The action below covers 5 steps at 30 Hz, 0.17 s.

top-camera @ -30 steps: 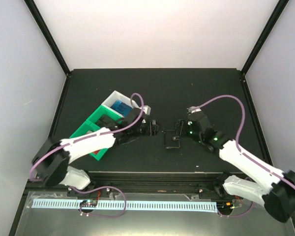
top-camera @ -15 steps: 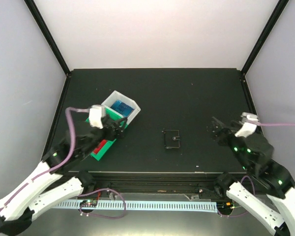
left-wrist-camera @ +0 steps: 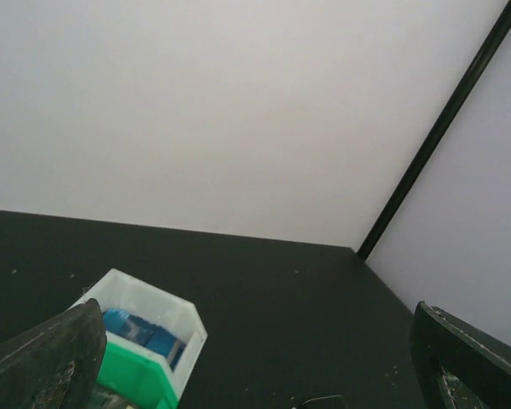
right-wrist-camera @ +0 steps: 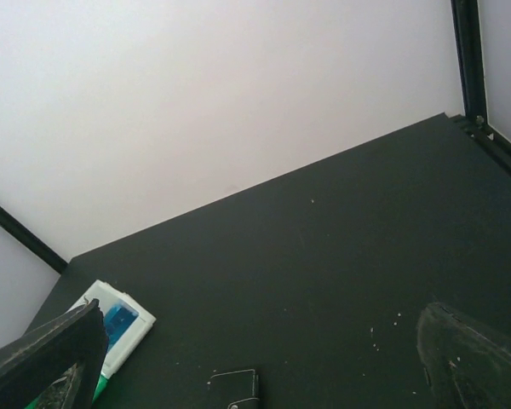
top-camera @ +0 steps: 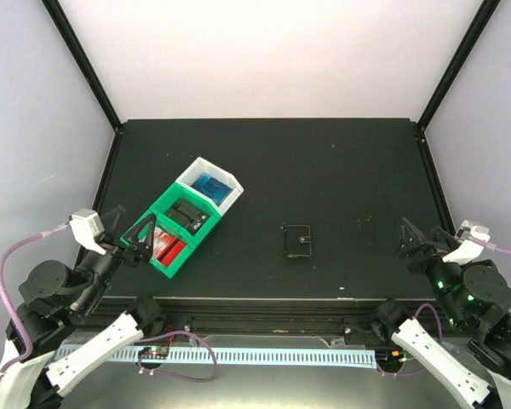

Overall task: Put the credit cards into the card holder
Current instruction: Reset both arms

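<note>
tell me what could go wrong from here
1. The card holder lies closed, black on the black table; a finger prying it open may just push it along.
2. The cards seem to lie flat inside the green tray and white tray; the walls may block a pinch.
3. The left gripper and right gripper hang open, empty, far from both; long reaches may land off target.
</note>
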Available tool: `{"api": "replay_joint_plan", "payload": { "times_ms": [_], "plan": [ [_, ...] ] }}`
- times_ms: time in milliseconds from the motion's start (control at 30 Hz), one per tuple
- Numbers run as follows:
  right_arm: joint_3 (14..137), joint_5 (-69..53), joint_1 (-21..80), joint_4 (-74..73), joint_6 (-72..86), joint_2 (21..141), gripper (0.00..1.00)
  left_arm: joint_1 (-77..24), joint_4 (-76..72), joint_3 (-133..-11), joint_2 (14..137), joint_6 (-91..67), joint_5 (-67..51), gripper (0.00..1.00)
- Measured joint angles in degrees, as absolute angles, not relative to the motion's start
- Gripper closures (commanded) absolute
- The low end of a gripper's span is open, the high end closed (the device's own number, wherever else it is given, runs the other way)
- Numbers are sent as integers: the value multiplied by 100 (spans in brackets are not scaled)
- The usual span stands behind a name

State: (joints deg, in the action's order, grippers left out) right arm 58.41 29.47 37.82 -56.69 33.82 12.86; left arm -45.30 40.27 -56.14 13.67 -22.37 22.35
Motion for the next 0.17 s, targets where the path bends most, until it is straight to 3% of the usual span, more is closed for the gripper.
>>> {"api": "replay_joint_plan", "payload": {
  "times_ms": [167],
  "plan": [
    [5859, 2987, 3782, -5828, 3485, 1232, 0, -4530, 4333, -5614, 1350, -2174, 2373, 1]
  ]
}}
